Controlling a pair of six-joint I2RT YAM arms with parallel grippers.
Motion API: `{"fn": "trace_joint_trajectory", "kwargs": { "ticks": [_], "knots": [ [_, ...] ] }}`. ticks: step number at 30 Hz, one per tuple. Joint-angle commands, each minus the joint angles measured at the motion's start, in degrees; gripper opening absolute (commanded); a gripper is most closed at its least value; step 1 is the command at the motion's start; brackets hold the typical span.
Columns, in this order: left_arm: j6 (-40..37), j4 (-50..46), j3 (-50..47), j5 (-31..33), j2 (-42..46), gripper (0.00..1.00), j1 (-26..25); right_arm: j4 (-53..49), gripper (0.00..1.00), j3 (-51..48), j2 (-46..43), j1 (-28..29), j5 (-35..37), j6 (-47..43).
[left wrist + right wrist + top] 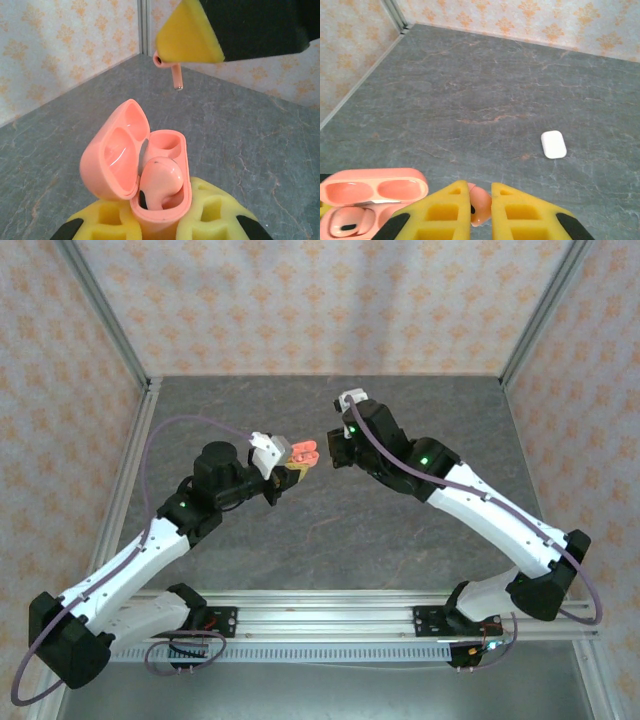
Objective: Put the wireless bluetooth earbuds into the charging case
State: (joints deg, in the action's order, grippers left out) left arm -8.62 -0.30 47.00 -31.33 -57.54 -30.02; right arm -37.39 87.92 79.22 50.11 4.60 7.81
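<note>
My left gripper (160, 212) is shut on the open coral charging case (165, 200), held above the table with its lid (110, 160) swung to the left. One coral earbud (159, 181) sits in the case's near socket; the far socket (165, 141) is empty. My right gripper (481, 194) is shut on a second coral earbud (482, 204). In the left wrist view that earbud (175, 75) hangs stem-down under the right gripper's yellow finger (192, 35), above and beyond the case. From the top view the two grippers (290, 462) (335, 447) face each other closely over the table's middle.
A closed white case (553, 144) lies flat on the grey stone-patterned table (485, 90), to the right of my right gripper. Patterned walls and metal frame posts (110, 325) enclose the table on three sides.
</note>
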Motion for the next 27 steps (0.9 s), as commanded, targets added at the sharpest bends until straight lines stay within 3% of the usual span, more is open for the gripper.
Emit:
{"fn": "trace_joint_trajectory", "kwargs": {
  "ticks": [1, 27],
  "knots": [
    [0.4, 2.2, 0.4, -1.3, 0.8, 0.00, -0.3, 1.3, 0.14, 2.3, -1.0, 0.3, -2.2, -0.9],
    [6.3, 3.8, 0.0, -0.8, 4.2, 0.00, -0.3, 7.1, 0.13, -0.2, -1.0, 3.4, -6.0, -7.1]
  ]
}}
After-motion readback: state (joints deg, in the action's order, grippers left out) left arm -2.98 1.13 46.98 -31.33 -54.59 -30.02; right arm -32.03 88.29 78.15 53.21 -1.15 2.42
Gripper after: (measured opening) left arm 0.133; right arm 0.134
